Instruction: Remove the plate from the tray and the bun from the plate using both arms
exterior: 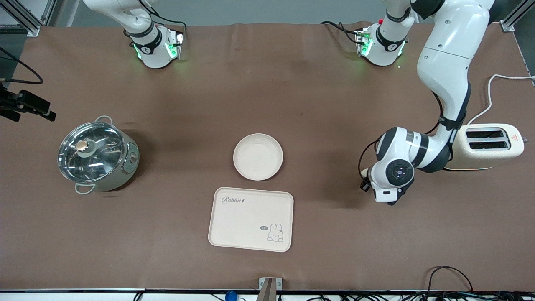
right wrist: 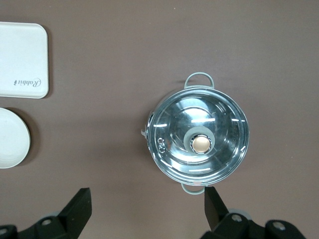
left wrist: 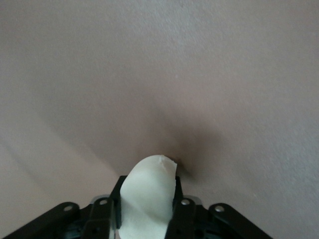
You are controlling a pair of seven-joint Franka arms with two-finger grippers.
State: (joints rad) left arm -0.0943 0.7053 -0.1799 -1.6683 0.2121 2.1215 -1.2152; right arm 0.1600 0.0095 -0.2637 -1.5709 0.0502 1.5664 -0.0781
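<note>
The plate (exterior: 258, 156) sits empty on the brown table, just farther from the front camera than the rabbit tray; it also shows at the edge of the right wrist view (right wrist: 10, 138). My left gripper (left wrist: 148, 196) is opening around the bun (left wrist: 149, 177), a pale cream lump standing between its fingers close over bare table. In the front view the left arm's hand (exterior: 391, 179) hangs low between the plate and the toaster and hides its fingers. My right gripper (right wrist: 148, 211) is open and empty, high over the table beside the pot; it is at the left edge of the front view.
A cream rectangular tray with a rabbit drawing (exterior: 250, 218) lies near the front edge. A steel pot with a glass lid (exterior: 97, 155) stands toward the right arm's end. A cream toaster (exterior: 489, 144) with its cord stands toward the left arm's end.
</note>
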